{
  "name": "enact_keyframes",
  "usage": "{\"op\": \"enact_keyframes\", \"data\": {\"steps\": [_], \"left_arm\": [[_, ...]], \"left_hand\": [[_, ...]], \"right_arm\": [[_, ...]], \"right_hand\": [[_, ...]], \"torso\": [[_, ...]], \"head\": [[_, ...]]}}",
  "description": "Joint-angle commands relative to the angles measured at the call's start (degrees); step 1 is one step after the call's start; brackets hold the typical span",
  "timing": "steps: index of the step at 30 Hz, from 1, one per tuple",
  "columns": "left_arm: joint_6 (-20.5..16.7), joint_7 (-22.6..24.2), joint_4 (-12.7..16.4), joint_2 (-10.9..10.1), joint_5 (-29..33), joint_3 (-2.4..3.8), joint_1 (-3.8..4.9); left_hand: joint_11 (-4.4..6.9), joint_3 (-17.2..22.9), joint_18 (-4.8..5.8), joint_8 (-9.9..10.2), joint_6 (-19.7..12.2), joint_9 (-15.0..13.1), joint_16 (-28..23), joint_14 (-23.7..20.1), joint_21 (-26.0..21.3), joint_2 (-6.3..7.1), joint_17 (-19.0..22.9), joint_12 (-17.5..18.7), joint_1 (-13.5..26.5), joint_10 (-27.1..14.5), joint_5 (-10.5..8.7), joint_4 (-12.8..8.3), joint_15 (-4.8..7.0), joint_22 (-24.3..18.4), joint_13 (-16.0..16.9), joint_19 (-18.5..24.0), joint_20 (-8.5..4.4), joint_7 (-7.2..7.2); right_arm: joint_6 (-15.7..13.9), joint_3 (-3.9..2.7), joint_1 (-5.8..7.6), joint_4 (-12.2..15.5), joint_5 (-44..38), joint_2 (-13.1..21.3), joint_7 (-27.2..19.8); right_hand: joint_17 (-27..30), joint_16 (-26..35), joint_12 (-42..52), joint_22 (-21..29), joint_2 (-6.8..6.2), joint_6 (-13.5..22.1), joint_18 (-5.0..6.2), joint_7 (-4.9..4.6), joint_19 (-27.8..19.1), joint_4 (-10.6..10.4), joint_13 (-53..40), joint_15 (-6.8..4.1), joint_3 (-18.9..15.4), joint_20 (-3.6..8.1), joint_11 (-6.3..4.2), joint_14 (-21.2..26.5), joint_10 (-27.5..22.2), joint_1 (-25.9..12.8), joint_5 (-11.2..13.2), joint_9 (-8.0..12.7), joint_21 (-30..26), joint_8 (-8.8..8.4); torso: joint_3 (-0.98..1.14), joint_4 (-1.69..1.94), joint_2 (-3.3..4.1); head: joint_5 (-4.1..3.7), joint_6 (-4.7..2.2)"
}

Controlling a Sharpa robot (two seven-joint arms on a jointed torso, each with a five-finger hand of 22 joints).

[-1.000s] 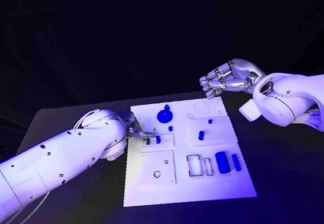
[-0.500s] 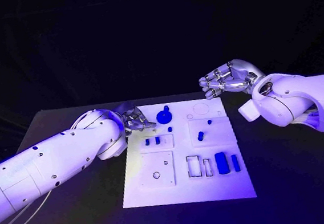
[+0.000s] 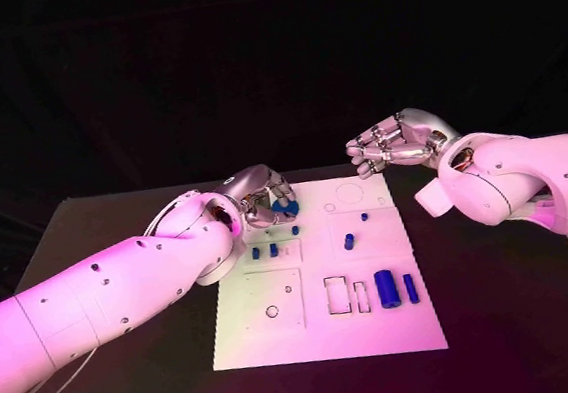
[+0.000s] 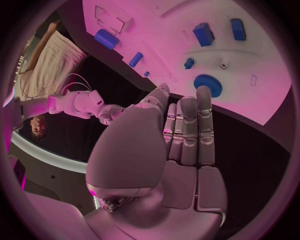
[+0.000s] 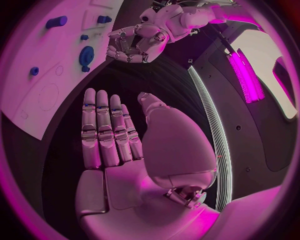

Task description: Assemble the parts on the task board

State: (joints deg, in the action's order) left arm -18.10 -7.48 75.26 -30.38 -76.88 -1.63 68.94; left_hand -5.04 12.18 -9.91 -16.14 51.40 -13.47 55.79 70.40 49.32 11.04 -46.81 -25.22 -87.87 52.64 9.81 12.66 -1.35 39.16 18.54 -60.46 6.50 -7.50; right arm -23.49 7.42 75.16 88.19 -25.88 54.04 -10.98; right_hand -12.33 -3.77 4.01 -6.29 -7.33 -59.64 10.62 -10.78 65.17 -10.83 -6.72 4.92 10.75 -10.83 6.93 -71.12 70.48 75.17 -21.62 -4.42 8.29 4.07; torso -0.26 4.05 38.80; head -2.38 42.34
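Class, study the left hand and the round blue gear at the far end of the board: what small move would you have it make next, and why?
Probably lower the left hand a little and close its fingers on the round blue gear. That hand holds nothing, its fingers are partly curled, and it hovers by the gear over the task board. The right hand is off the far edge.
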Motion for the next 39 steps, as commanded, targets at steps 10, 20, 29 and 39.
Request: {"op": "enact_keyframes", "data": {"steps": [10,20,29,39], "left_arm": [[10.9,-1.1,-3.3,3.5,-14.9,-0.12,-0.20],[13.0,-1.5,-6.0,5.4,-16.0,-0.16,-0.55],[11.9,-0.5,-7.9,6.6,-16.1,-0.16,-1.15],[11.2,0.3,-9.6,7.4,-15.7,-0.14,-1.51]], "left_hand": [[-0.44,-2.0,2.70,3.6,3.3,2.7,14.9,7.2,16.4,0.21,-10.4,4.8,0.4,1.7,0.17,-0.6,0.06,18.5,-5.7,-10.5,0.03,0.47],[-0.51,-2.4,3.24,4.4,4.5,3.1,17.1,8.5,19.1,-0.58,-11.9,5.8,0.1,2.8,0.23,-0.9,0.07,21.6,-6.8,-12.0,0.11,0.39],[-0.11,-0.5,3.74,5.3,6.0,3.5,18.8,9.5,21.5,-1.68,-13.0,7.1,-1.5,5.5,0.35,-1.6,0.44,24.5,-8.1,-13.4,-0.15,0.45],[0.54,2.6,4.05,5.9,8.3,3.8,19.7,10.1,23.1,-2.34,-13.3,8.9,-2.1,8.6,0.38,-1.7,0.99,26.3,-9.3,-14.1,-0.65,0.40]], "right_arm": [[0.8,0.00,-0.05,0.3,-0.2,-0.2,-0.5],[0.7,0.00,-0.05,0.4,-0.2,-0.3,-0.5],[0.7,-0.01,-0.05,0.5,-0.2,-0.3,-0.5],[0.8,-0.01,-0.05,0.4,-0.2,-0.5,-0.5]], "right_hand": [[0.1,0.1,0.0,-0.1,0.01,0.2,-0.27,-0.07,-0.4,0.1,0.1,-0.13,-0.3,-0.14,0.17,0.4,-0.1,-0.3,-0.3,0.1,0.3,-0.16],[0.1,0.1,0.0,-0.1,0.07,0.2,-0.26,-0.07,-0.5,0.2,0.1,-0.13,-0.3,-0.15,0.17,0.5,-0.1,-0.2,-0.4,0.1,0.3,-0.16],[0.1,0.1,0.0,-0.1,0.07,0.2,-0.26,-0.07,-0.5,0.2,0.1,-0.13,-0.3,-0.15,0.17,0.5,-0.1,-0.2,-0.4,0.1,0.3,-0.16],[0.1,0.1,0.0,-0.1,0.07,0.2,-0.26,-0.07,-0.5,0.2,0.1,-0.13,-0.3,-0.15,0.17,0.5,-0.1,-0.2,-0.4,0.1,0.3,-0.16]], "torso": [[0.01,-0.14,0.05],[0.04,-0.02,-0.01],[0.04,0.00,-0.05],[0.06,0.02,-0.04]], "head": [[-0.17,0.32],[-0.49,0.49],[-0.72,0.68],[-0.83,0.76]]}}
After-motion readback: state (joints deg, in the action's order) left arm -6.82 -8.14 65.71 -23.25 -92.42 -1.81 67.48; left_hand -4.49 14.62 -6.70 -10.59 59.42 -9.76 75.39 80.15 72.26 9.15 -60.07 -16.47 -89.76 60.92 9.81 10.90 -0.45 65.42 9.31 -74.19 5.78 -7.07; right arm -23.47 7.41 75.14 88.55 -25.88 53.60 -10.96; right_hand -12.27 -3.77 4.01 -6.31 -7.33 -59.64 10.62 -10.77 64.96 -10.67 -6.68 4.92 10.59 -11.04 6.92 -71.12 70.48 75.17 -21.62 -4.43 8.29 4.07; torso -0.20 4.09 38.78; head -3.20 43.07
